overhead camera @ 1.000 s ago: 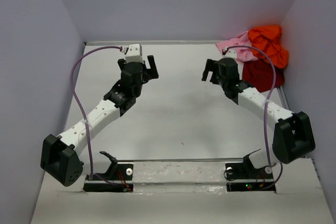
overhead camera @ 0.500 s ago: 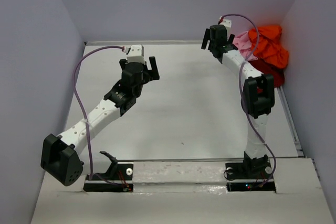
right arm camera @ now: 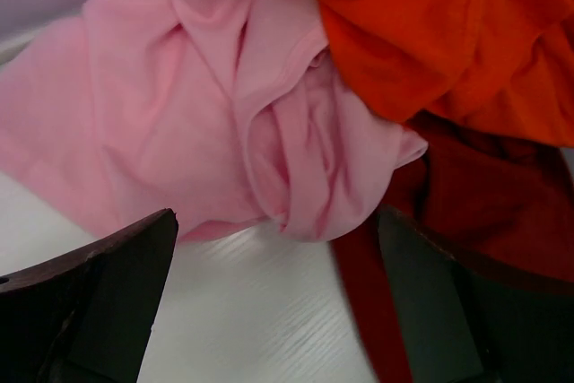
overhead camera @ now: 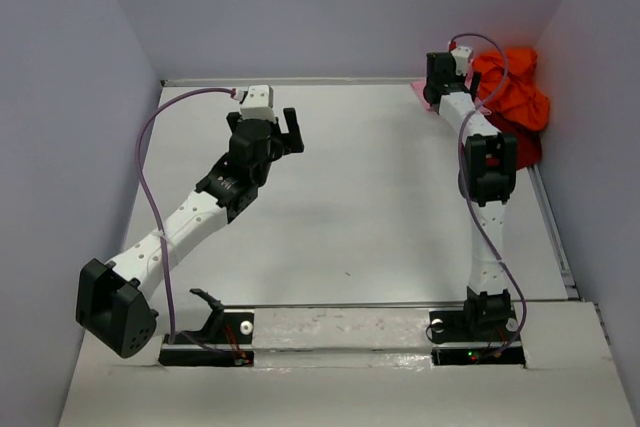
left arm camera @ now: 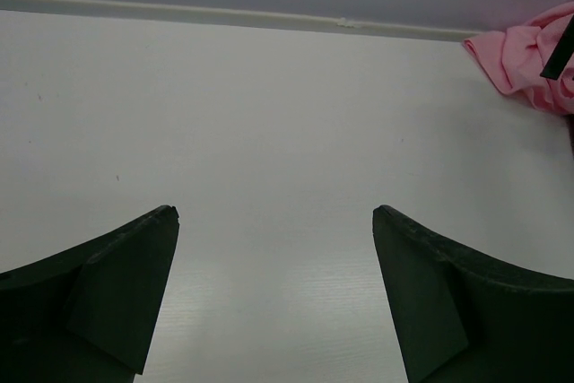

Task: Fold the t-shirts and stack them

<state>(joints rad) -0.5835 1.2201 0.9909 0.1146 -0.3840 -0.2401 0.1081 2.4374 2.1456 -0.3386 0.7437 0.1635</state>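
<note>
White table, t-shirts heaped in far right corner, left gripper apart, right gripper apart

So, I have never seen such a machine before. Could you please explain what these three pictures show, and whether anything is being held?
It is a robot with a left arm and a right arm, both fixed at the near edge of a white table. The wide picture looks down from above and behind them. The other two pictures come from small cameras on the wrists, so the dark shapes at the bottom are each arm's own fingers.

Three crumpled shirts lie heaped in the far right corner. The orange t-shirt lies partly over the pink t-shirt and the dark red t-shirt.

The right gripper is open, close to the pink one. The left gripper is open above bare table. Nothing is held.
</note>
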